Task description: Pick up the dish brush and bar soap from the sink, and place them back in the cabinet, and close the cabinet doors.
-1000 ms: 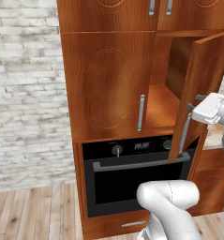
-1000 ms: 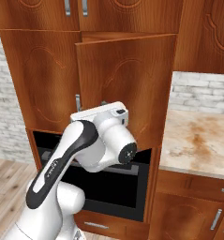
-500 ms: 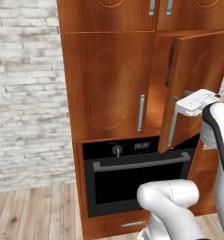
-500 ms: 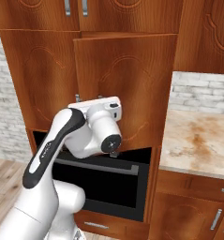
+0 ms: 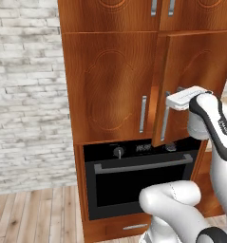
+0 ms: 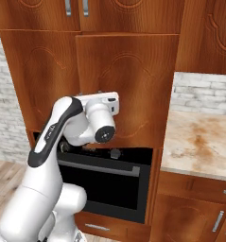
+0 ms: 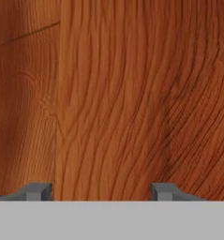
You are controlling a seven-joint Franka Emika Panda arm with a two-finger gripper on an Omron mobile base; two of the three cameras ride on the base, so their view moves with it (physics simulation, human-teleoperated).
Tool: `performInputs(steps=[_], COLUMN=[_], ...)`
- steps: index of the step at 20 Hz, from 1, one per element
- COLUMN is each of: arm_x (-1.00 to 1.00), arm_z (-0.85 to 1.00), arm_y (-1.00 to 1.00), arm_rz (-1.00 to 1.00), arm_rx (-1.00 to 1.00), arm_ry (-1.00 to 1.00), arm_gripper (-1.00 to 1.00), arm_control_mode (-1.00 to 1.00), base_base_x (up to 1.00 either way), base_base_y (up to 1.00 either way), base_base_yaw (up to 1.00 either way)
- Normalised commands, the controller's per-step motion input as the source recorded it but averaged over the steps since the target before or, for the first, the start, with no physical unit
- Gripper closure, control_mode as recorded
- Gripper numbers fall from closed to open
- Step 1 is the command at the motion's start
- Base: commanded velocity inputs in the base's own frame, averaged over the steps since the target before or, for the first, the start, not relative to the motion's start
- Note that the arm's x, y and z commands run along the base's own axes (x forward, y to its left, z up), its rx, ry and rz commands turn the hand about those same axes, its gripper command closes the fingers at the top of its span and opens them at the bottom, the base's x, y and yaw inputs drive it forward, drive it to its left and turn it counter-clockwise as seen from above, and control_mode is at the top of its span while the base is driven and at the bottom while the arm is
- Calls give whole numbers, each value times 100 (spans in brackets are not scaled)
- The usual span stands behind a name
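Brick wall point(image 5: 24, 95): pale whitewashed brick is seen at the far left of the left base view, above a light wooden plank floor point(image 5: 34, 213).
Cabinet point(image 5: 110, 85): a tall reddish-brown wooden unit is shown, with smaller cabinets on top of it.
Left cabinet door point(image 5: 108, 88): it is shut flat against the unit, with a carved curved panel and a vertical silver bar handle point(image 5: 143, 114) near its right edge.
Right cabinet door point(image 5: 195, 80): it is swung a little way out from the unit, so a narrow gap is left along its left edge; its own silver bar handle point(image 5: 165, 123) is seen low at that edge.
Oven point(image 5: 138, 175): a black built-in oven is set directly under the two doors, with a knob, a small display and a long horizontal grey handle.
Claw point(image 7: 101, 191): it is pressed close against the face of the right door; two small grey fingertips point(image 7: 36, 191) are seen well apart, with nothing but wood grain between them, so it is read as spread and grasping nothing.
Arm: the white hand point(image 6: 101, 116) is laid against the lower part of the right door in the right base view.
Bench point(image 6: 199, 142): a tan marbled top is seen at the right, over brown lower cabinets.
Dish brush, bar soap: their place cannot be told.
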Motion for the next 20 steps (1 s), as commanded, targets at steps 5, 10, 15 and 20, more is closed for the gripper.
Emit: performInputs(steps=[5, 10, 15, 20], arm_x=[33, 29, 29, 31], arm_z=[0, 0, 0, 0], arm_y=[3, 1, 0, 0], arm_rz=[-5, -5, -4, -4], arm_rx=[0, 0, 0, 0], arm_ry=[0, 0, 0, 0], arm_gripper=[-100, -100, -100, -100], arm_control_mode=[-100, -100, -100, -100], base_base_x=[0, 0, 0, 0], base_base_y=[0, 0, 0, 0], base_base_yaw=[0, 0, 0, 0])
